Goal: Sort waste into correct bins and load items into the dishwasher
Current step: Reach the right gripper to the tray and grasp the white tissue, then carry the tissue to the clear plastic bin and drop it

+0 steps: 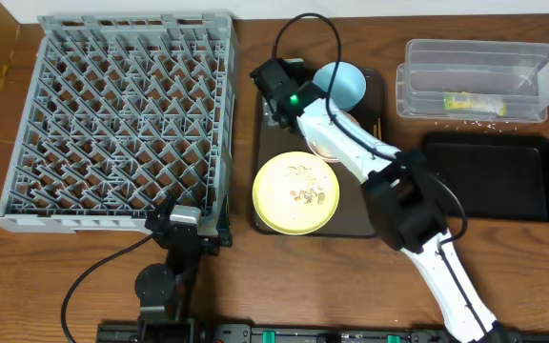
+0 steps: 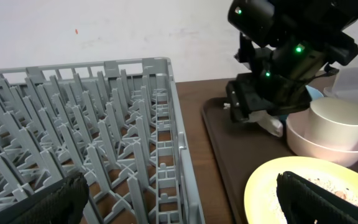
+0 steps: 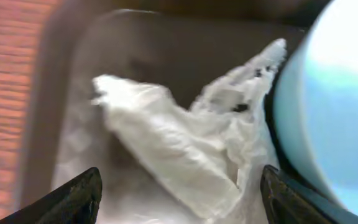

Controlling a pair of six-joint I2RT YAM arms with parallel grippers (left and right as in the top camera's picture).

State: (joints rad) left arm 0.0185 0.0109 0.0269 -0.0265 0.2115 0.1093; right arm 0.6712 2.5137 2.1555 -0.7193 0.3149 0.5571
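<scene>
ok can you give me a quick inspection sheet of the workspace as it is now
surface: brown wooden table
job's things: dish rack empty; plate with crumbs, blue bowl, napkin, cup in white bowl, all on brown tray; wrapper in clear tub; black tray empty
clutter: nothing seen
grippers: left gripper open beside dish rack; right gripper open over napkin
cables: black cable loops over right arm; second cable trails from left arm
surroundings: white wall

We see the desk (image 1: 27,286) evenly and fairly brightly lit, with soft, short shadows. The overhead and left wrist views are sharp; the plate (image 2: 260,194) glares pale in the latter. The right wrist view is badly blurred, the napkin (image 3: 166,149) and light blue bowl (image 3: 334,106) both smeared.
</scene>
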